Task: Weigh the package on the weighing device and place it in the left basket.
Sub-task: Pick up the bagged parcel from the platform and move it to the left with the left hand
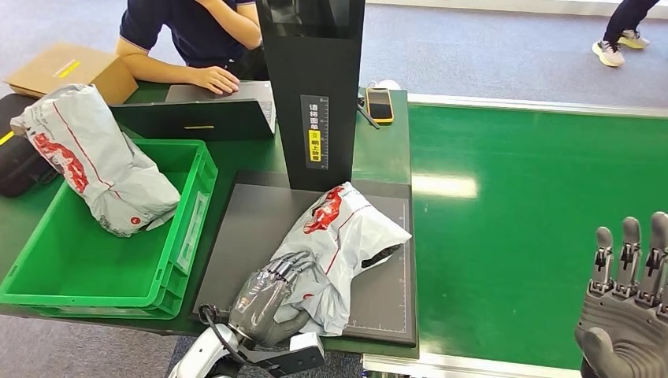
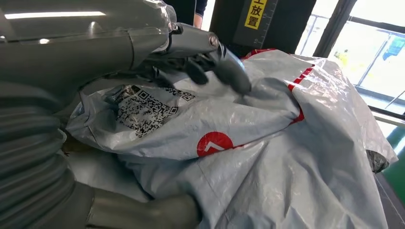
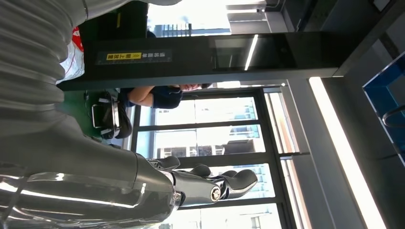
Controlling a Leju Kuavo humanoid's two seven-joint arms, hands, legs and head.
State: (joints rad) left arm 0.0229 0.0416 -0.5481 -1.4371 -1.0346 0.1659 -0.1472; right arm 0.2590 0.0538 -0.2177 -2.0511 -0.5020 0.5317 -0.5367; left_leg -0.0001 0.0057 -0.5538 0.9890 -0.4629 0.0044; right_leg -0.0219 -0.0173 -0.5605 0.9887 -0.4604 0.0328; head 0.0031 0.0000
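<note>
Low in the centre of the head view, the left hand (image 1: 272, 303) is closing on the near end of the grey package (image 1: 339, 252), fingers (image 2: 224, 67) curled over its top and the thumb (image 2: 143, 210) in front of its crumpled edge in the left wrist view; the package lies on the dark weighing plate (image 1: 244, 228), just in front of the black upright column (image 1: 311, 87); its long axis runs diagonally from the lower centre of the frame up toward the column's foot, red print at the far end. At the lower right corner the right hand (image 1: 626, 315) is raised with fingers straight, apart and empty. At the left stands the green basket (image 1: 185, 236), a second grey package (image 1: 94, 157) resting in it. Both sit on a green table (image 1: 378, 153); a green belt (image 1: 536, 228) fills the right half. At the upper left a person (image 1: 193, 31) sits with a hand on a laptop (image 1: 213, 110); a phone (image 1: 379, 104) lies beside the column; grey carpet (image 1: 488, 47) lies beyond.
</note>
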